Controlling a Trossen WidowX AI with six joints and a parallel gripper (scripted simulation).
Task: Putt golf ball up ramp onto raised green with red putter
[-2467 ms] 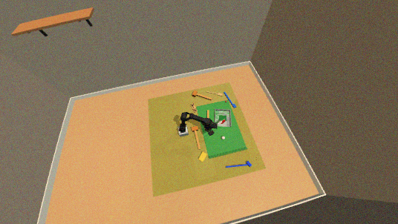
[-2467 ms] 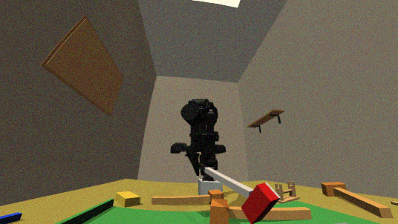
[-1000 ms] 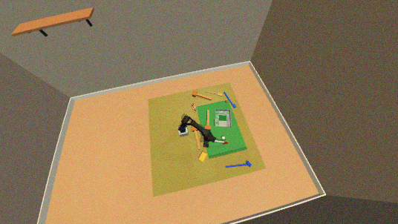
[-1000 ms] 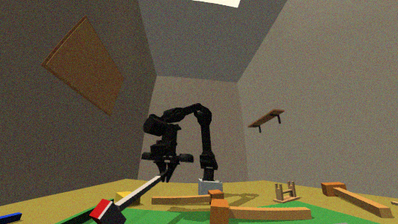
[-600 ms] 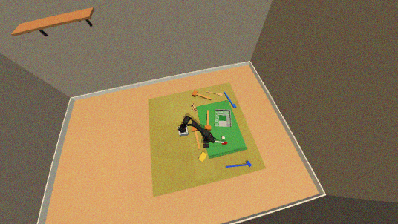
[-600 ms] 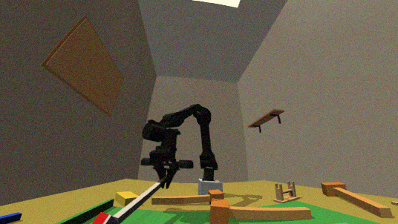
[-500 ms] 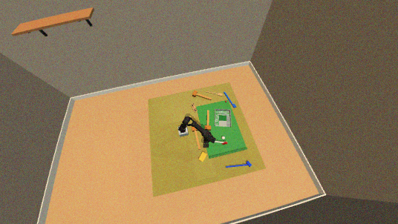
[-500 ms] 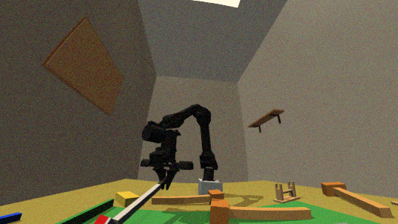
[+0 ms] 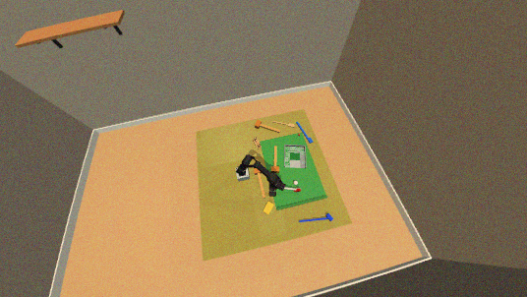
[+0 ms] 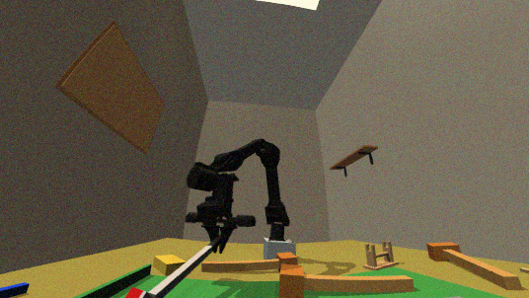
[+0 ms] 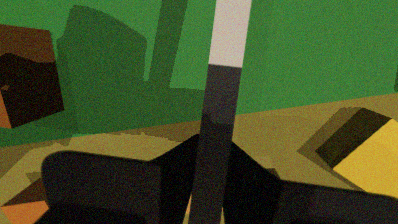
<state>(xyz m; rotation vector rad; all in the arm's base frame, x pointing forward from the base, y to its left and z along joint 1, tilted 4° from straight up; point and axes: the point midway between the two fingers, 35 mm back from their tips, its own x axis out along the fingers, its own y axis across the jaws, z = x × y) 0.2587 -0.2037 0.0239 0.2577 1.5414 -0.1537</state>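
My gripper point(image 10: 218, 242) is shut on the dark grip end of the red putter point(image 10: 184, 269). The putter's white shaft slopes down from the fingers to its red head point(image 9: 298, 189), low over the green mat point(image 9: 294, 172). In the wrist view the shaft point(image 11: 225, 65) runs straight up from between my fingers over the mat's edge. The white golf ball point(image 9: 296, 182) lies on the mat just beside the red head. The raised green point(image 9: 295, 157) with its pale frame sits farther back on the mat.
A yellow block point(image 9: 268, 207) lies off the mat's near corner, also in the wrist view point(image 11: 370, 160). Orange wooden mallets point(image 10: 340, 282) point(image 9: 265, 127) and blue putters point(image 9: 316, 218) point(image 9: 304, 132) lie around. A small wooden stool point(image 10: 379, 255) stands behind.
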